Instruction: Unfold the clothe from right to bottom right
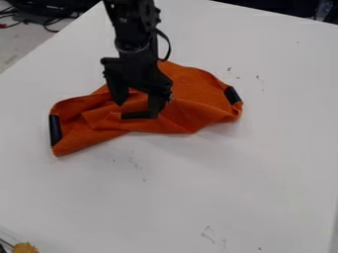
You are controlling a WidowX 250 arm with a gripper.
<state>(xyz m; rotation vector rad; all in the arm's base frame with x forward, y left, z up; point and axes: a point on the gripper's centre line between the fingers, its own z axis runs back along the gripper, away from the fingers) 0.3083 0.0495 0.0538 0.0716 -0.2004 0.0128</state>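
Observation:
The orange cloth point(196, 94) lies crumpled and partly folded on the white table, its upper middle hidden behind the arm. Black patches mark its left edge point(55, 130) and its right corner point(232, 95), and another dark strip point(135, 115) shows near the middle of its lower part. My gripper point(138, 103) hangs over the cloth's middle, its two fingers spread apart and open. The right fingertip is beside the end of the middle strip; whether it touches the cloth I cannot tell.
The white table point(218, 183) stretches around the cloth, with small dark scuffs on it. A yellowish object point(25, 247) is at the bottom left corner. Cables point(45, 21) lie beyond the table's edge at the upper left.

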